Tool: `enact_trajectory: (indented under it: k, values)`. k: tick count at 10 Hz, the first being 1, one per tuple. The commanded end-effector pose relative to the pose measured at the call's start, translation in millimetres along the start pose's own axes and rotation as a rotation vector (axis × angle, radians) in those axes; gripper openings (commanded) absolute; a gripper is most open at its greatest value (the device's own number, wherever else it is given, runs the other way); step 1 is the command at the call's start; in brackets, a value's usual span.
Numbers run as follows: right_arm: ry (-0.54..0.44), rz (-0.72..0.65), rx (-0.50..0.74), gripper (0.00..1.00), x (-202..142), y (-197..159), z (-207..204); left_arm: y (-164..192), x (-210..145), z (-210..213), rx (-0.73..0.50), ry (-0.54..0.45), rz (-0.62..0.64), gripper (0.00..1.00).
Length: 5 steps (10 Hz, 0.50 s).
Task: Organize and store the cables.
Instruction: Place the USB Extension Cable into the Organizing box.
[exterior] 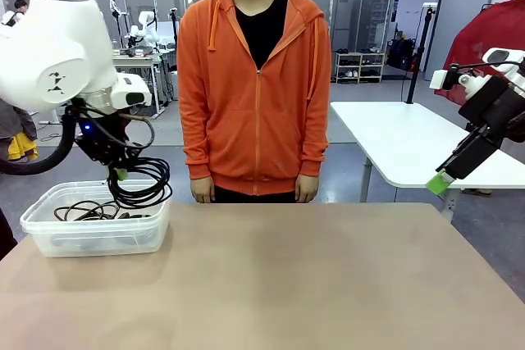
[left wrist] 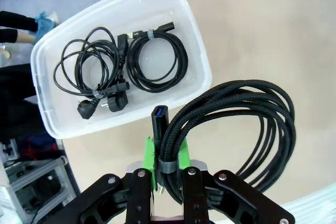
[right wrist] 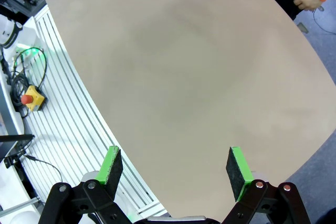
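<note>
I'm holding a braided cable (left wrist: 231,129) in my left end effector (left wrist: 167,169), pads squeezed together on the banded part of the coil, right where the loops are bundled. Gripping at the band is keeping the whole coil from unwinding, so the loops are hanging free off to one side of my fingers and its blue-tipped plug (left wrist: 159,121) is sticking out just ahead of them.

Ahead of the end effector and below it, the bin (left wrist: 44,111) is sitting at the counter's (exterior: 328,284) far-left corner. Two cables are already lying in it: a tied coil (left wrist: 156,61) on the side nearer me, and a looser one (left wrist: 89,72) with its plugs beside that, farther from my fingers. In the front view the coil (exterior: 139,182) is dangling over the bin's (exterior: 49,231) rim, not yet inside.

I'm judging this as the carry-and-drop step: I'm hanging above the bin so the coil can fall in beside the others. The loops are wide, so part of them could drape over the rim if I let go off-centre.

My right end effector (right wrist: 176,169) is waiting with its pads spread wide apart and nothing between them, up off the counter's (right wrist: 184,77) far-right edge, keeping out of the way. The person (exterior: 250,79) is standing across the counter, hands down.
</note>
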State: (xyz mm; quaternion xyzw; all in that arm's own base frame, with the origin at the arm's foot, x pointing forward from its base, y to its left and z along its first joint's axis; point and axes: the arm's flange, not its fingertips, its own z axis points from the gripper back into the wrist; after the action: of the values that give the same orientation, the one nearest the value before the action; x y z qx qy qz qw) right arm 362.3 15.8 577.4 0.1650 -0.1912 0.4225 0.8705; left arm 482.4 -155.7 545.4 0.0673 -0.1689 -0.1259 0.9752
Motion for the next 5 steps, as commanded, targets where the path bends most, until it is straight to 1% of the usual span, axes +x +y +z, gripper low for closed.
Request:
enact_trajectory:
  k: [1, 2, 5]
  values:
    - [-0.004, -0.023, -0.005, 1.0, 3.4, -0.3, 1.0, 4.9, -7.4, 0.7, -0.068, -0.028, -0.01, 0.19]
    - [-0.004, -0.023, -0.005, 1.0, 3.4, -0.3, 1.0, 0.0, 0.0, 0.0, 0.0, 0.0, 0.0, 0.19]
    - [-0.004, -0.023, -0.005, 1.0, 3.4, -0.3, 1.0, 0.0, 0.0, 0.0, 0.0, 0.0, 0.0, 0.19]
